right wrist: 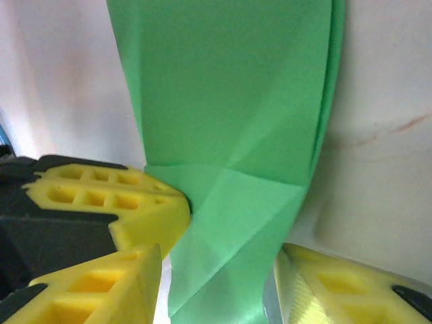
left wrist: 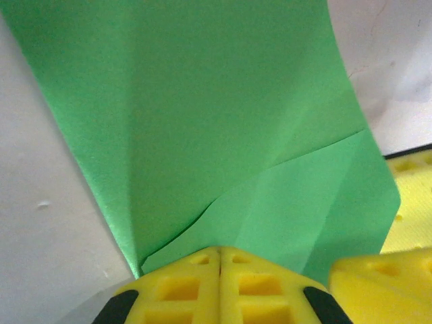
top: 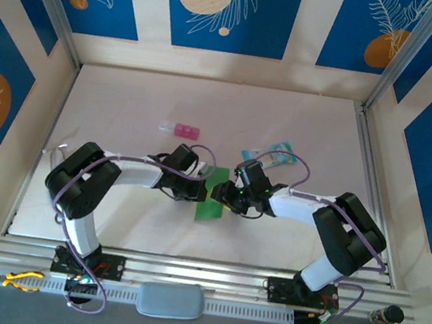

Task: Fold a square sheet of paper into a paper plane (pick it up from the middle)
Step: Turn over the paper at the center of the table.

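My left hand (left wrist: 219, 260) is pinched together on the creased green paper (left wrist: 223, 121), whose near edge is lost between the fingers. My right hand (right wrist: 219, 273) stands apart astride the same paper; I can't tell if it touches. From above, both grippers reach over the paper's middle, mid-tabletop (top: 125, 115).

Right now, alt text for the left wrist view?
Creased green paper spreads up from the shut left tool at bottom centre, which pinches its near edge. The right tool straddles the paper's lower right corner, yellow fingers apart; pale table shows at both sides.
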Controlling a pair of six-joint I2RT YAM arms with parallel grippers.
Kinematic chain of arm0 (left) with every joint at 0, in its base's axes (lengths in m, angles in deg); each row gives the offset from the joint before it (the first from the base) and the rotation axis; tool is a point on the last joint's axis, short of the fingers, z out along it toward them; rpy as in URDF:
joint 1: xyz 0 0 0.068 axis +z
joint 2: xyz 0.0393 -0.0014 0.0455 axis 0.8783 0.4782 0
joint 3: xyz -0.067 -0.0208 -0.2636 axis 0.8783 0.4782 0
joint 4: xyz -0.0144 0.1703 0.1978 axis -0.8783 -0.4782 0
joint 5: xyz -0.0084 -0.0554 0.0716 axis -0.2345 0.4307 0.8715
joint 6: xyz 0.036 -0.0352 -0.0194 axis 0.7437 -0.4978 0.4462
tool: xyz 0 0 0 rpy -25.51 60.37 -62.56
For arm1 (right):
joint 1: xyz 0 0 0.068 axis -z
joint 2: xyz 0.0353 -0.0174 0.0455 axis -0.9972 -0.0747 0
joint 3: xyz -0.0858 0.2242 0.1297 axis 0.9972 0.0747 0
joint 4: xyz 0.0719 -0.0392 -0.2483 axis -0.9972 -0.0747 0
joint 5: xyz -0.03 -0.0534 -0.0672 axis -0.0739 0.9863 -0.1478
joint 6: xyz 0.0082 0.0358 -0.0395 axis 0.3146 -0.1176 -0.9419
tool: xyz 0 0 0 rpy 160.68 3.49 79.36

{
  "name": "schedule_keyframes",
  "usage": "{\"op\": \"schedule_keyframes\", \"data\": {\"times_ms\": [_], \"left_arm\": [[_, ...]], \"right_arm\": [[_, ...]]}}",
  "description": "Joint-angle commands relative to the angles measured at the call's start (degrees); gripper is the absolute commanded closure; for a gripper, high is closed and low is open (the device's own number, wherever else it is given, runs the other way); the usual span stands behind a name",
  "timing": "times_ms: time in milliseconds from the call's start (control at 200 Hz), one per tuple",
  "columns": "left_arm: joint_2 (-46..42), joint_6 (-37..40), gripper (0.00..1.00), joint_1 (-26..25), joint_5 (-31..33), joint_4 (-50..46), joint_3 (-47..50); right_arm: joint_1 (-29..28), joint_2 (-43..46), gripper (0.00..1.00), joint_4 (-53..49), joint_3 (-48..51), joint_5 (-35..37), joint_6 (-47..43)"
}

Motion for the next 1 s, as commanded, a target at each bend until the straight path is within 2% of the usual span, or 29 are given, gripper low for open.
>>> {"op": "schedule_keyframes", "data": {"times_ms": [0,555,755,996], "left_arm": [[1.1,-0.3,0.95,0.5,0.4,-0.9,1.3],[0.7,-1.4,0.95,0.5,-0.2,0.8,2.1],[0.2,-1.7,0.94,0.5,-0.1,1.1,2.0],[-2.8,-2.1,0.88,0.5,0.1,1.8,1.7]], "right_arm": [[1.0,-1.5,0.53,1.1,-1.7,-2.1,-1.9],[5.1,-5.0,0.63,7.8,0.1,-4.9,-1.3],[5.1,-5.8,0.71,8.8,0.4,-4.9,-1.0],[5.5,-4.2,0.84,8.6,0.7,-5.2,-2.2]]}}
